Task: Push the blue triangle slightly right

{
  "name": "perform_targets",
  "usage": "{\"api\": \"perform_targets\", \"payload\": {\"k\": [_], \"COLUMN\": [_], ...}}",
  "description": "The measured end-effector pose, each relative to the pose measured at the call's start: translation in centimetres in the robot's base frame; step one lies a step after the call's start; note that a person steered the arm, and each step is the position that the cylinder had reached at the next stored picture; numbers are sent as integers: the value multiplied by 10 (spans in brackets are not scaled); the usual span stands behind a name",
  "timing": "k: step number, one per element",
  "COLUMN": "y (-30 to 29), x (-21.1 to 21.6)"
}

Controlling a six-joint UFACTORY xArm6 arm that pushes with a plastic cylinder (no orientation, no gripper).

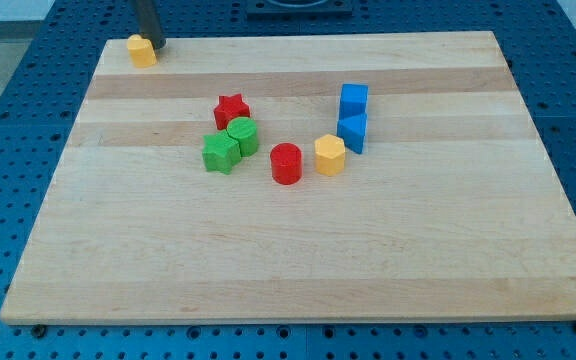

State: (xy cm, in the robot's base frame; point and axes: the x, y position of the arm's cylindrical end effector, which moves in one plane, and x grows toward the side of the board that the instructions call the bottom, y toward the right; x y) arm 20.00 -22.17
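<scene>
The blue triangle lies on the wooden board right of centre, just below a blue cube and touching a yellow hexagon at its lower left. My tip is at the board's top left corner, right next to a yellow block. The tip is far to the left of and above the blue triangle.
A red star, a green cylinder and a green star cluster left of centre. A red cylinder stands between them and the yellow hexagon. Blue perforated table surrounds the board.
</scene>
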Motion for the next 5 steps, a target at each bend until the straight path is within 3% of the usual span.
{"api": "perform_targets", "payload": {"k": [2,5], "y": [55,74], "x": [-1,-5]}}
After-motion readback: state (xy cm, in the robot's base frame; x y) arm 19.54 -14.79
